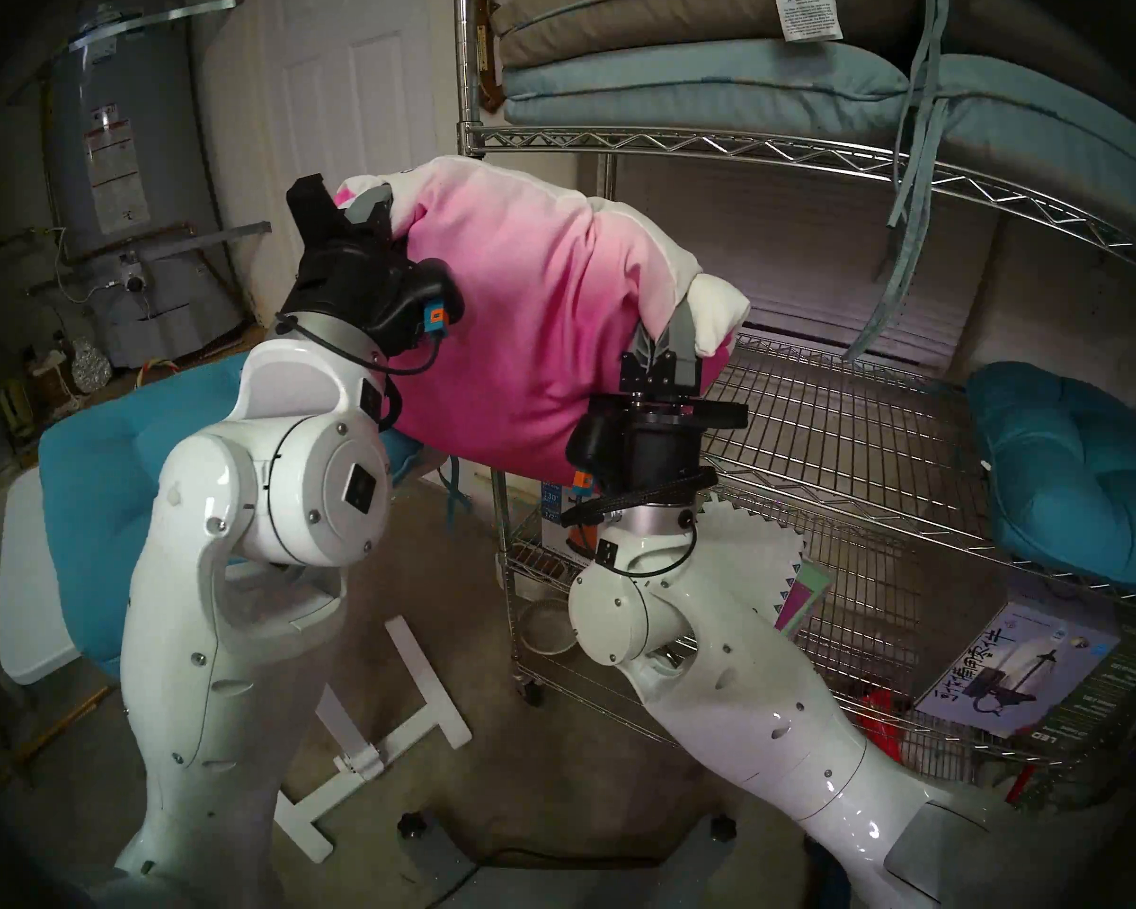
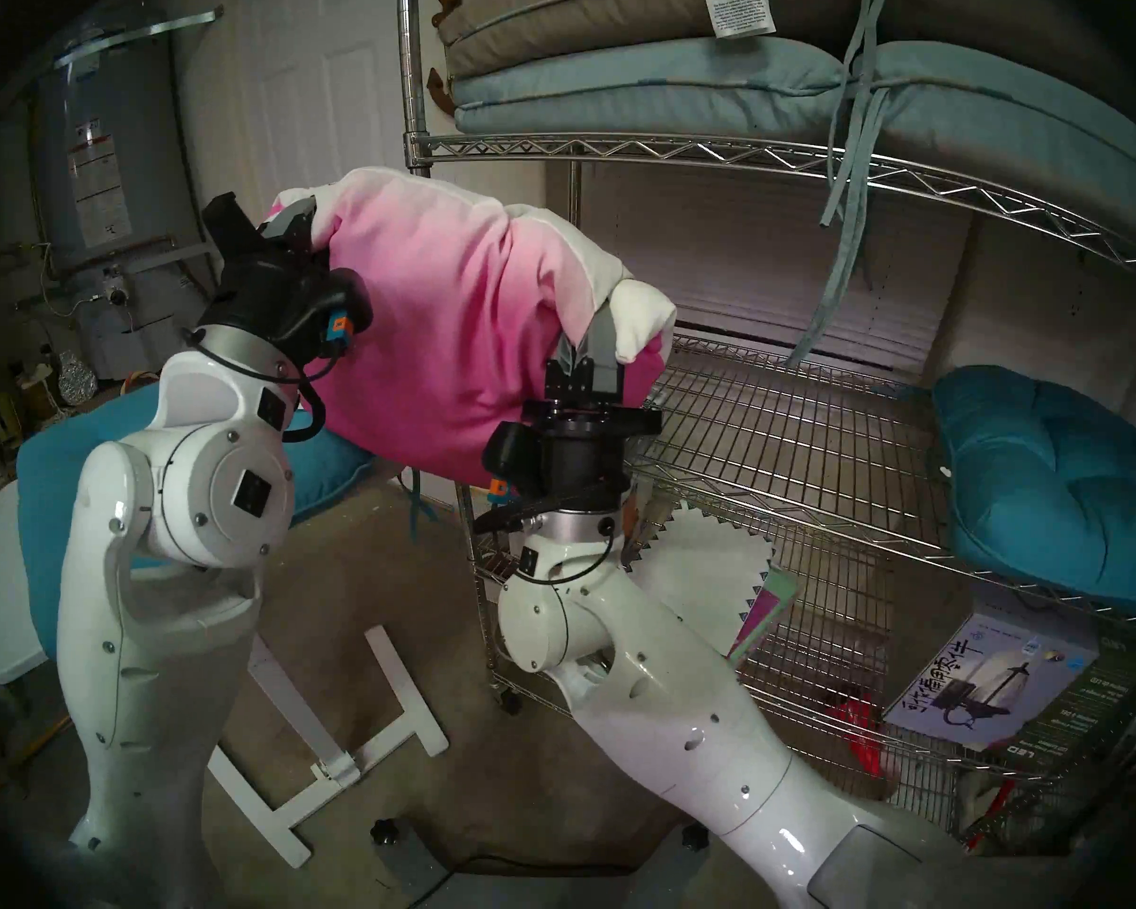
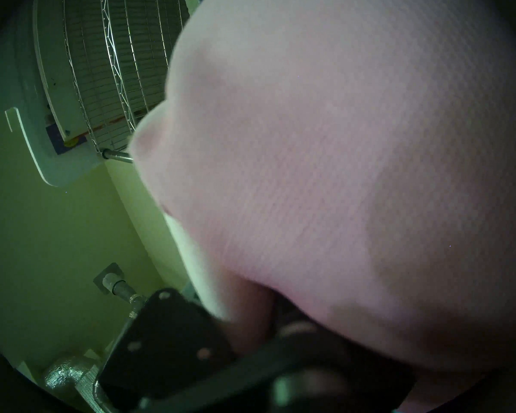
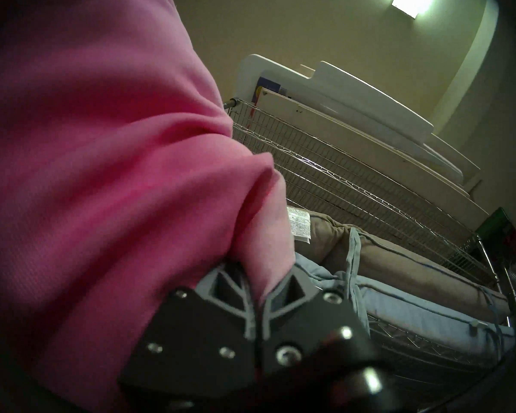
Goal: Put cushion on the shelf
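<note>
Cushion: the cushion point(image 1: 526, 324) hung in mid-air at the centre of the head view, pink back toward the camera, carried between both arms and level with the open middle tier of the shelf point(image 1: 834, 429), its right corner just over that tier's left front edge.
Left gripper: the left gripper point(image 1: 382, 209), upper left of centre, was closed on the cushion's upper left corner; the fabric bunched around its fingers.
Right gripper: the right gripper point(image 1: 673, 330), at centre, was pinched shut on the cushion's white right corner, with the fabric folded between its fingers point(image 4: 286, 290) in the right wrist view.
Step in hand: judged to be carrying the cushion into the middle tier.
Doing it well: both arms should probably advance together, keeping the cushion under the upper tier's wire edge and clear of the front post, and release only once most of its bulk rested on the grid.
Upper tier: stacked flat pads point(image 1: 703, 81), tan over pale blue, with ties hanging down.
Middle tier: a teal tufted cushion point(image 1: 1070, 475) at far right; the wire to its left was bare.
Lower tier: a printed box point(image 1: 1018, 678) and papers.
</note>
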